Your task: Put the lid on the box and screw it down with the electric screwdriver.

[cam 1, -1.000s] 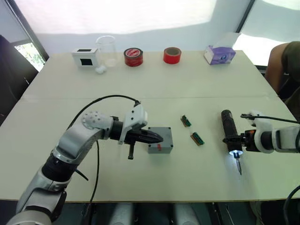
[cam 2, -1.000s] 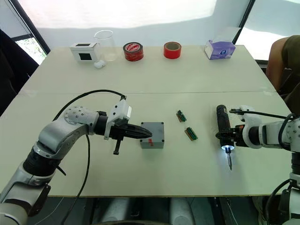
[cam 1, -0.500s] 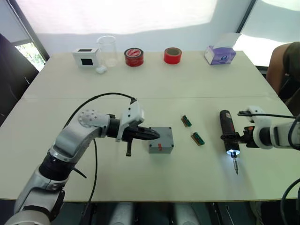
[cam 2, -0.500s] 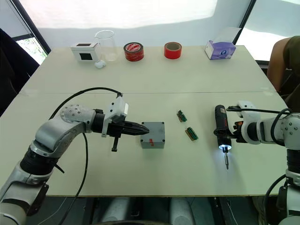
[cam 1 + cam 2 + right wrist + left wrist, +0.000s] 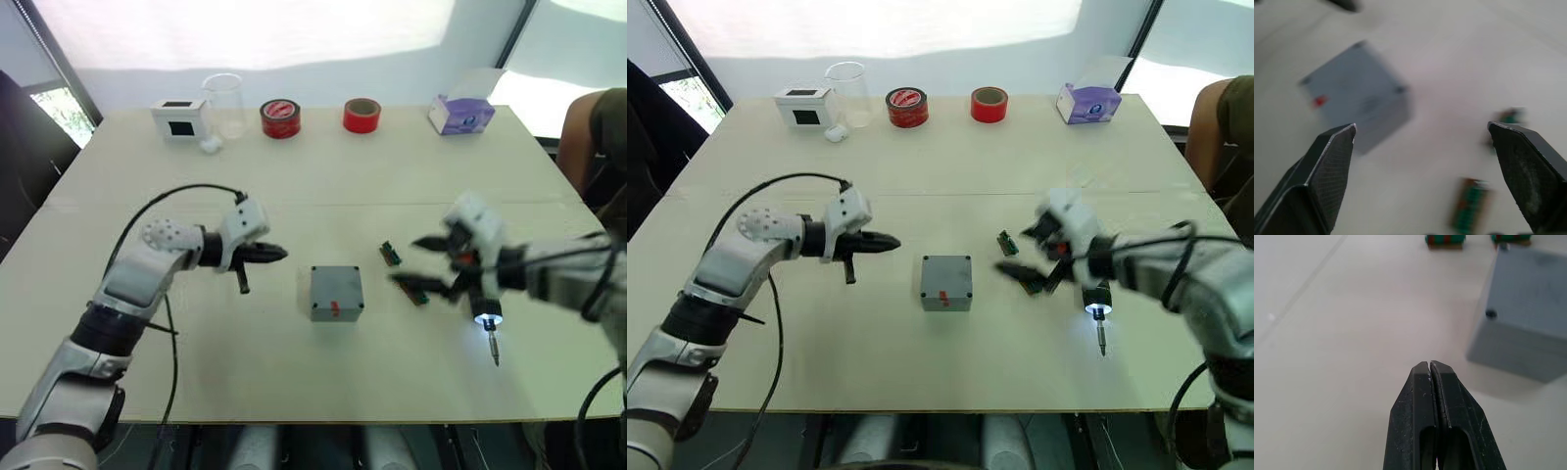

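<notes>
The grey box (image 5: 336, 292) sits mid-table with its red mark facing the near edge. The lid (image 5: 1533, 289) lies flat on top of it, and a corner screw hole shows. My left gripper (image 5: 280, 254) is shut and empty, pointing at the box from a short way to its left. My right gripper (image 5: 413, 262) is wide open and empty, hovering over the table right of the box. The electric screwdriver (image 5: 485, 311) lies on the table just right of that gripper, tip light on, bit pointing to the near edge, its body partly hidden by the wrist.
Two small green circuit strips (image 5: 390, 254) (image 5: 415, 292) lie right of the box, under the right gripper. Along the far edge stand a white box (image 5: 178, 118), a glass beaker (image 5: 224, 104), two red tape rolls (image 5: 280, 117) (image 5: 361, 115) and a purple tissue box (image 5: 460, 114). A person (image 5: 593, 132) sits at the right.
The left gripper drew back to the left, off the box. The right gripper let go of the electric screwdriver, opened wide and swung left toward the circuit strips.
</notes>
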